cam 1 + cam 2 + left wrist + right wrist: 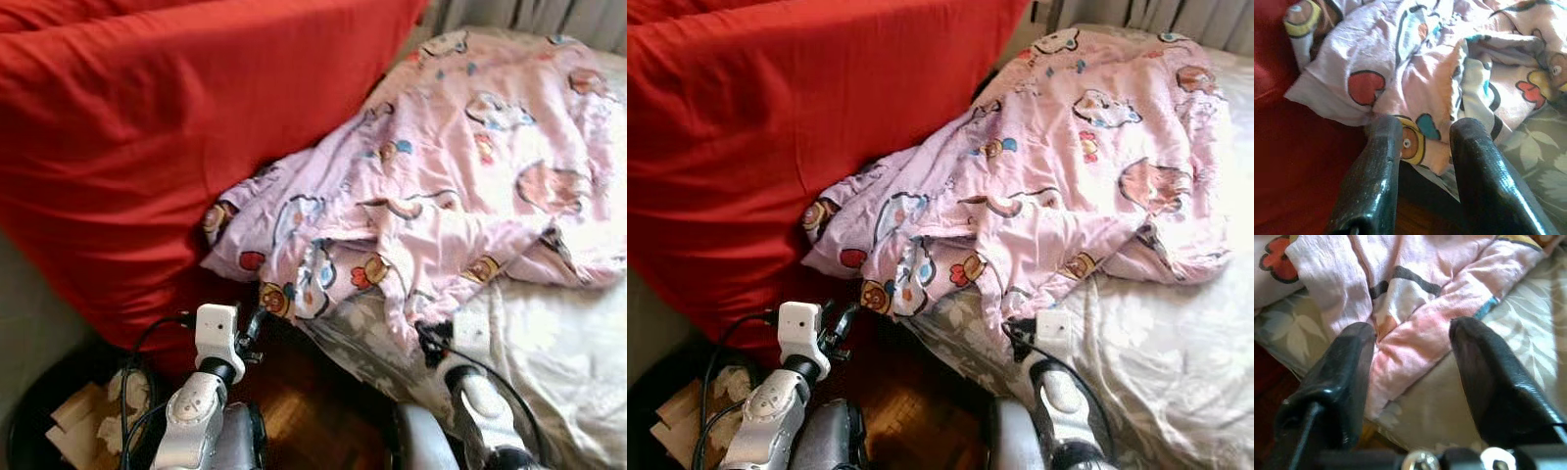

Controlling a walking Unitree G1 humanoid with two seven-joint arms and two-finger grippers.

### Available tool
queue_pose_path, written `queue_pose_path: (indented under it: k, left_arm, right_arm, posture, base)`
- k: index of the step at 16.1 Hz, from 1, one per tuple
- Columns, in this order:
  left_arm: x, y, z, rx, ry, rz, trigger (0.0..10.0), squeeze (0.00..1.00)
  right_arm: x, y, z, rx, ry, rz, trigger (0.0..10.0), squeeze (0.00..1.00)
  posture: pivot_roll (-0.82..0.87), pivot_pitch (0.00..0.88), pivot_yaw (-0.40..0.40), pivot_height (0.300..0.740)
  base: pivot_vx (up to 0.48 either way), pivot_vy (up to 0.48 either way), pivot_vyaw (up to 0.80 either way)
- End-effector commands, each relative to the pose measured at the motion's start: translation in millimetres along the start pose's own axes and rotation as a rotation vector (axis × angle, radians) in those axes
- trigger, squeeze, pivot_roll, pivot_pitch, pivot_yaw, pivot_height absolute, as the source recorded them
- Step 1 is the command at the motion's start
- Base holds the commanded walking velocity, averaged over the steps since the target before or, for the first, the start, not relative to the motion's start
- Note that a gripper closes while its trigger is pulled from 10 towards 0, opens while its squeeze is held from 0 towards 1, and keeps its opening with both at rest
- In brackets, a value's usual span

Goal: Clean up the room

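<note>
A crumpled pink quilt with cartoon prints lies across the bed, one corner hanging over the near edge. My left gripper is open at that hanging corner, with the quilt just beyond its fingertips. On the right, my right gripper is open too, its fingers straddling a pink fold at the bed's edge. Both arms reach up from below.
A big red cushion or cover fills the left side and leans against the bed. The mattress has a grey leaf-print sheet. Dark wooden floor lies below, and a black bin with cardboard scraps stands at the lower left.
</note>
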State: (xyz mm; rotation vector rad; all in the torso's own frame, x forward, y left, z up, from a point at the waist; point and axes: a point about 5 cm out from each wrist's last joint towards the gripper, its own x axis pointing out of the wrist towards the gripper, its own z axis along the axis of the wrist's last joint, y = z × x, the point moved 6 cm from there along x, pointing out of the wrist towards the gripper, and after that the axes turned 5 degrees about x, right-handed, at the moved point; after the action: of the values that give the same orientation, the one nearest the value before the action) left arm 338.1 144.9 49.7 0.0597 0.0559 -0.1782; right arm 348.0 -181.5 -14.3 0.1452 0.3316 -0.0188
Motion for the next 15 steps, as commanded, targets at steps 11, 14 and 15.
queue_pose_path:
  k: [11, 14, 15]
  left_arm:
    - [1.0, 10.9, 32, -0.006, -0.073, 0.037, 10.0, 0.00]
    - [-5.9, 12.4, 28, -0.009, -0.057, 0.042, 10.0, 0.00]
    - [-8.6, 12.8, 25, -0.009, -0.047, 0.045, 10.0, 0.00]
  right_arm:
    - [11.7, 18.2, 7, -0.089, 0.049, 0.040, 10.0, 0.00]
    - [11.5, 15.8, 6, -0.087, 0.047, 0.022, 10.0, 0.00]
    - [11.4, 14.1, 6, -0.084, 0.045, 0.005, 10.0, 0.00]
  posture:
    - [0.12, 0.308, 0.040, 0.595]
    - [0.12, 0.319, 0.041, 0.595]
    - [0.12, 0.320, 0.042, 0.595]
  base:
    - [0.000, 0.000, 0.00]
    - [0.000, 0.000, 0.00]
    - [0.000, 0.000, 0.00]
